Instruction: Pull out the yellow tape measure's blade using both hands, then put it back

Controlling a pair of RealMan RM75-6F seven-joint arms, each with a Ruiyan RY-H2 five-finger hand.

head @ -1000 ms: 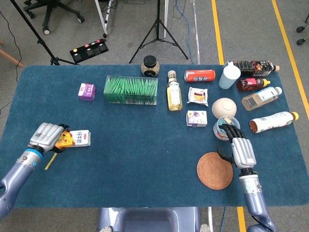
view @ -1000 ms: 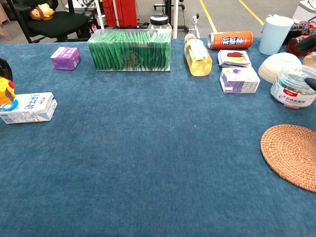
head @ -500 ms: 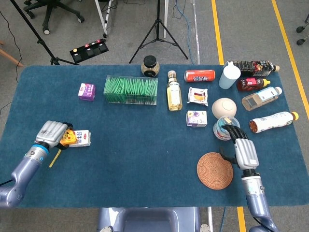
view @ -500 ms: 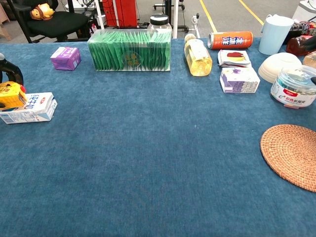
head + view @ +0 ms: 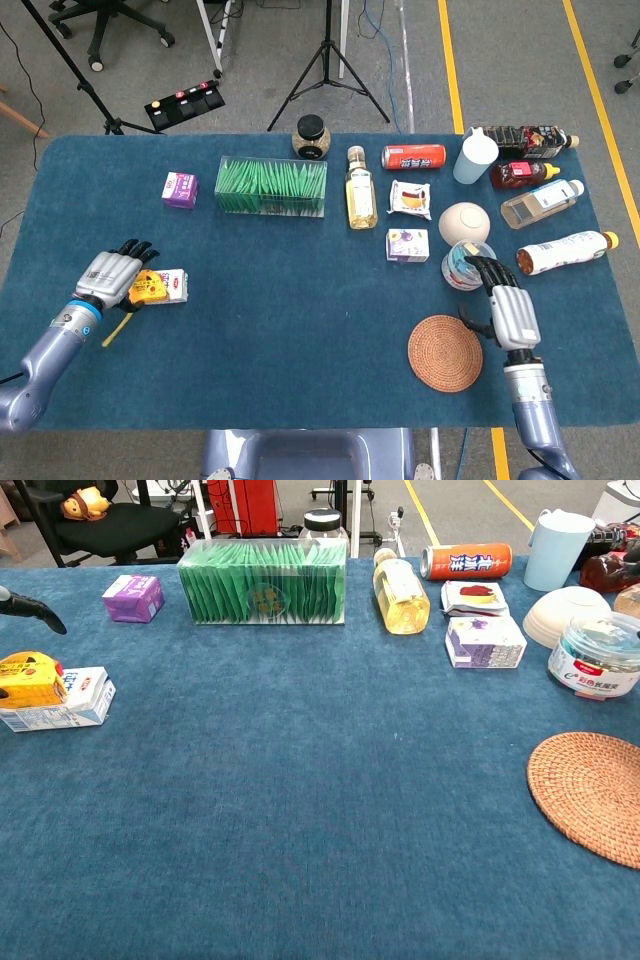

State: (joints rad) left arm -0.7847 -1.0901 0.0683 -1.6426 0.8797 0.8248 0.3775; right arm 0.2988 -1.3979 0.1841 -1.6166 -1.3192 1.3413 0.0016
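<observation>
The yellow tape measure (image 5: 148, 288) lies on the left end of a white milk carton (image 5: 172, 286) near the table's left edge. In the chest view the tape measure (image 5: 30, 678) sits on top of the carton (image 5: 75, 701). A short yellow strip (image 5: 115, 328) trails from it toward the front. My left hand (image 5: 108, 275) hovers just left of the tape measure with fingers stretched out, holding nothing; only a dark fingertip (image 5: 32, 610) shows in the chest view. My right hand (image 5: 508, 311) hangs far right, fingers extended and empty.
A wicker coaster (image 5: 445, 352) lies beside my right hand, with a clear lidded tub (image 5: 466, 263) just beyond it. A green packet box (image 5: 271, 186), purple carton (image 5: 180, 189), oil bottle (image 5: 360, 190), can, bowl and several bottles line the back and right.
My left hand has let go of the tape measure and spread its fingers; the tape measure now rests on the carton. My right hand has hardly moved.
</observation>
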